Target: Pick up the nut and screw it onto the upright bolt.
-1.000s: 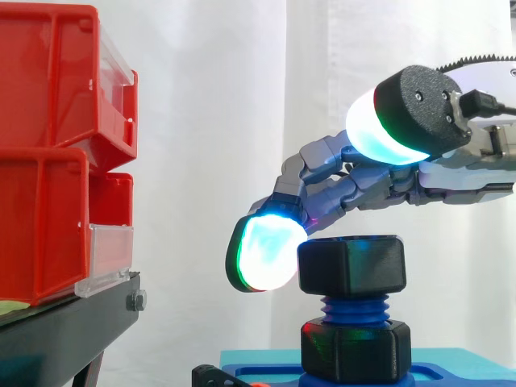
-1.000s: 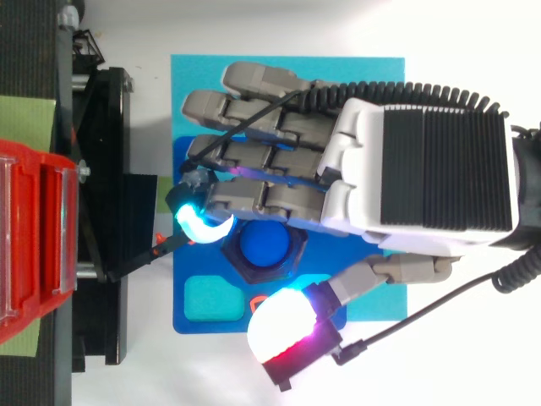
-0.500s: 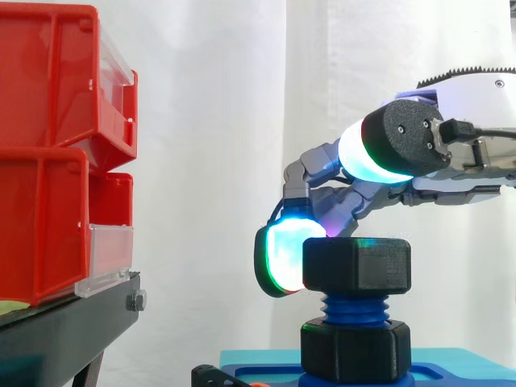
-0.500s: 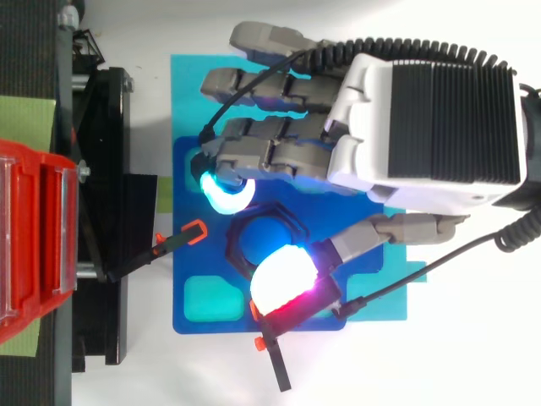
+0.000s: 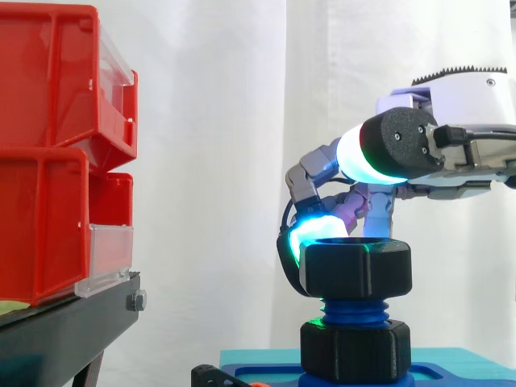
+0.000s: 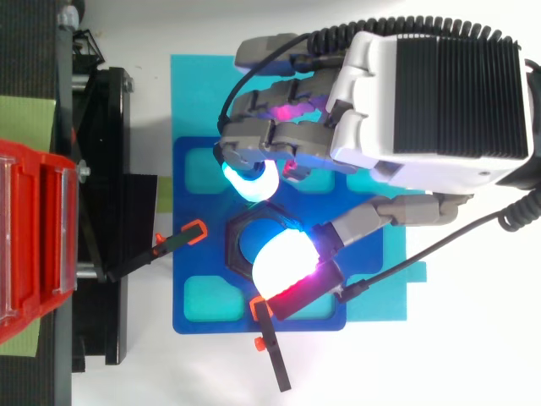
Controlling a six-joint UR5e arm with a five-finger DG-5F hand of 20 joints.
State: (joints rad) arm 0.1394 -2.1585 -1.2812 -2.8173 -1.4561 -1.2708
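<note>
A black hex nut (image 5: 355, 270) sits on the top threads of the upright blue bolt (image 5: 355, 310), level, with a second black nut (image 5: 355, 351) lower at the bolt's foot. From above, the upper nut's rim (image 6: 239, 245) shows beside the glowing thumb pad (image 6: 283, 262). My hand (image 6: 423, 93) comes in from the right and hangs over the nut. Its fingers are curled: a cyan fingertip (image 6: 249, 179) presses the nut's far side and the thumb hangs above its near side. In the side view the hand (image 5: 399, 145) is just above and behind the nut.
The bolt stands on a blue plate with recesses (image 6: 194, 254) lying on a cyan mat (image 6: 194, 93). Red bins (image 5: 48, 153) on a black stand (image 5: 64, 330) rise to the left. A black rod with orange tips (image 6: 270, 347) and another (image 6: 177, 241) lie by the plate.
The fingers have curled in and swept from the nut's left side round to its far side. The thumb has come in over the nut. The nut has turned a little.
</note>
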